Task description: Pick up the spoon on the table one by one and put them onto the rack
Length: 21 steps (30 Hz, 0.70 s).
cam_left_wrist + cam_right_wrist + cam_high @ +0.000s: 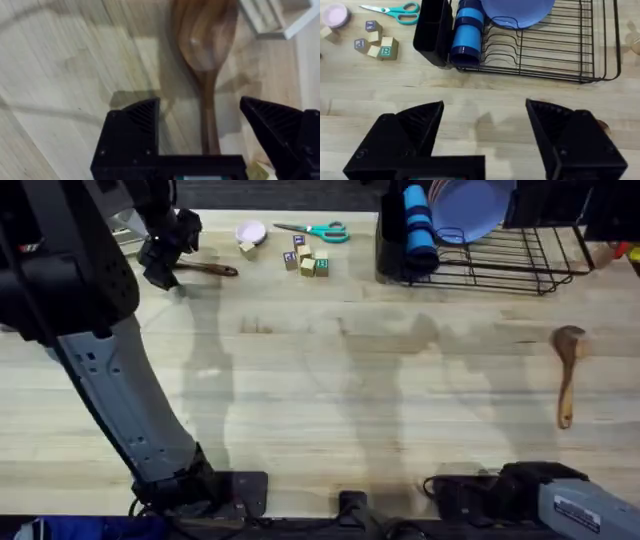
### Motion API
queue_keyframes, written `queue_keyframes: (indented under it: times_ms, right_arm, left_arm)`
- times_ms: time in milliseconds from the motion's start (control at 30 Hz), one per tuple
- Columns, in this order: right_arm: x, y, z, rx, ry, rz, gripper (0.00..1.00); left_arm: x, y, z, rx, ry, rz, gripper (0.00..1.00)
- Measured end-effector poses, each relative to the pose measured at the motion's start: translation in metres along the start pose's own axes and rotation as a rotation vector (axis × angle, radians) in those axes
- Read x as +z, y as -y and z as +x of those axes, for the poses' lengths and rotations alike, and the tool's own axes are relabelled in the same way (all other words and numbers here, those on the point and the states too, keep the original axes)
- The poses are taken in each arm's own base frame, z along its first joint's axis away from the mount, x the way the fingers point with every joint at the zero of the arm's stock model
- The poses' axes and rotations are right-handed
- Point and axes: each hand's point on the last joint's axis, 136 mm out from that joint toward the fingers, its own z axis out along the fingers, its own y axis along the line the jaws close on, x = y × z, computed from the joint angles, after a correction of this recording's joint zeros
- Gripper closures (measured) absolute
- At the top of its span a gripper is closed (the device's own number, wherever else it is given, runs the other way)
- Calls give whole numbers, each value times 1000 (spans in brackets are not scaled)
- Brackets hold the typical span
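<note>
From my remote station I read the left arm's black two-finger gripper at the far-left edge of the light plank wooden table, its jaws spread apart and straddling the thin handle of a brown wooden cooking spoon; the left wrist view showed that handle running between the fingers with bare wood on either side, though I could not tell whether either finger touched it; in the overhead view this spoon's handle pointed toward a small pink-and-white round dish. A second brown wooden spoon lay alone near the right edge, bowl toward the far side, open tabletop all around it. The black wire dish rack stood at the far-right edge, holding a blue plate and a blue cylindrical cup, its black utensil holder beside the cup. Teal-handled scissors and small wooden lettered blocks sat between dish and rack. The right gripper hung wide open above bare table, facing the rack; the broad middle of the table was unobstructed.
</note>
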Motion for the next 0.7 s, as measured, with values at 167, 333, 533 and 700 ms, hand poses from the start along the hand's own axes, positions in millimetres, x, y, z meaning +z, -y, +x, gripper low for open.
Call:
queue_keyframes:
  times_ms: [167,333,533,700]
  right_arm:
    - [6,0,2,1,-17,0,5]
    - [14,1,4,1,-42,1,5]
    - [15,1,4,1,-43,1,5]
    - [15,1,4,1,-43,1,5]
  left_arm:
    - [3,-6,4,15,-13,-39,4]
    - [4,-9,8,51,-27,-73,6]
    - [3,-27,11,81,-24,-159,6]
    - [3,-29,10,86,-12,-173,73]
